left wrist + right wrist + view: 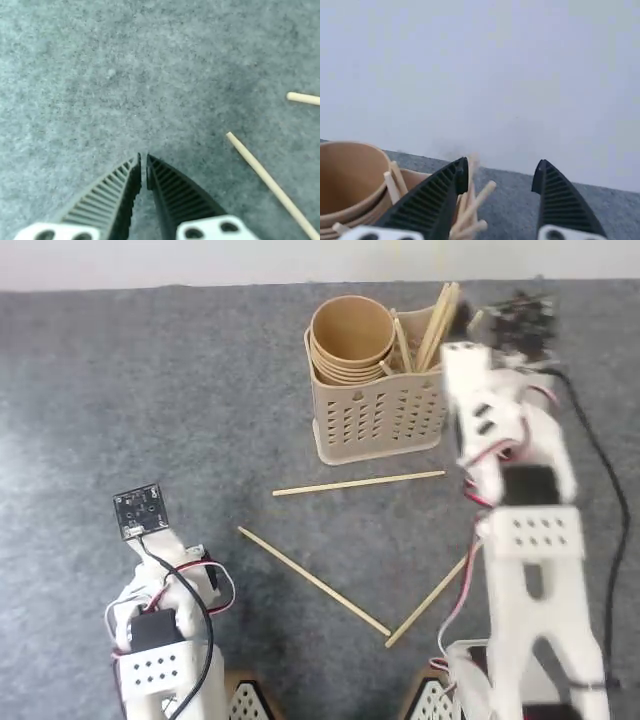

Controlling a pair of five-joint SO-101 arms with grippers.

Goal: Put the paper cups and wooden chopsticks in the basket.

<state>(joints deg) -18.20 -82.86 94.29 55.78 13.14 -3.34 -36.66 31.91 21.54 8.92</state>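
Note:
A beige basket [375, 415] stands at the back of the grey mat, holding a stack of brown paper cups [350, 335] and several wooden chopsticks [432, 325]. Three chopsticks lie loose on the mat: one [358, 483] just in front of the basket, a long one [312, 580] running diagonally, and one partly hidden [428, 602] by the right arm. My right gripper [502, 175] hangs open above the basket's right end, by the chopsticks [472, 205]. My left gripper [143, 161] is shut over bare mat, empty, with chopstick [272, 185] off to its side.
The white wall [480, 75] rises behind the basket. The right arm's body [520, 510] and its cables [600, 470] stand along the mat's right side. The left arm [160, 630] sits low at the front left.

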